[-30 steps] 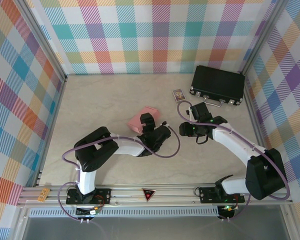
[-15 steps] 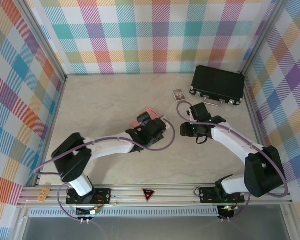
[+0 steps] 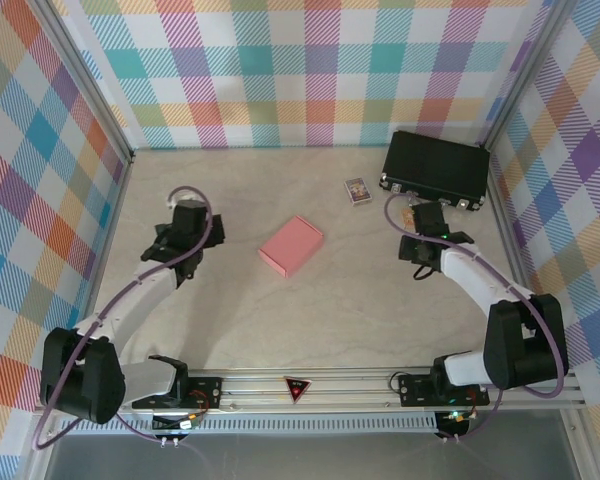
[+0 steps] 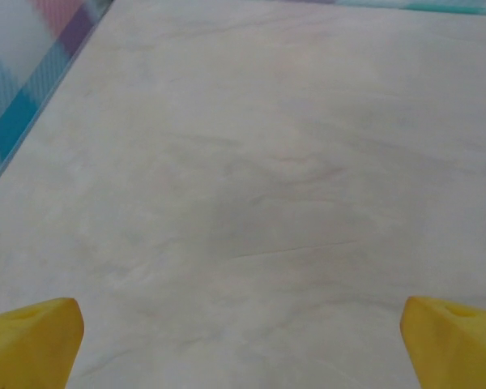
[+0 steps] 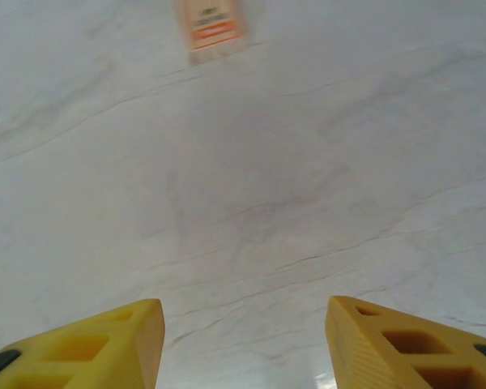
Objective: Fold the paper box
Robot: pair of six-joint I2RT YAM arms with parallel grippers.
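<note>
1. Close to the middle of the pale marble-look table (image 3: 230,310): the paper box (image 3: 291,245), salmon pink, closed up into a small flat rectangle and lying flat.
2. Long edges of the box running roughly from 8 o'clock to 2 o'clock in the top view; touched by neither arm.
3. At about 9 o'clock of the box and well apart from it: the left gripper (image 3: 180,222), near the plaid wall (image 3: 40,200) on that side.
4. In the left wrist view, jaws spread wide and holding nothing. Yellow fingertips (image 4: 32,340) down at the 7 and 5 o'clock corners, bare table between them, a strip of plaid wall at 11 o'clock.
5. At about 3 o'clock of the box, also well apart: the right gripper (image 3: 425,215), just beside the black hard case (image 3: 435,170), at its 6 o'clock edge.
6. In the right wrist view, jaws parted a fair way and empty. Yellow fingertips (image 5: 97,344) at 7 and 5 o'clock, bare table between them.
7. Flat on the table at about 1 o'clock of the box, near the 9 o'clock end of the case: the small printed card (image 3: 357,190).
8. Another small item blurred at 12 o'clock in the right wrist view (image 5: 211,28), with an orange band across it.
</note>
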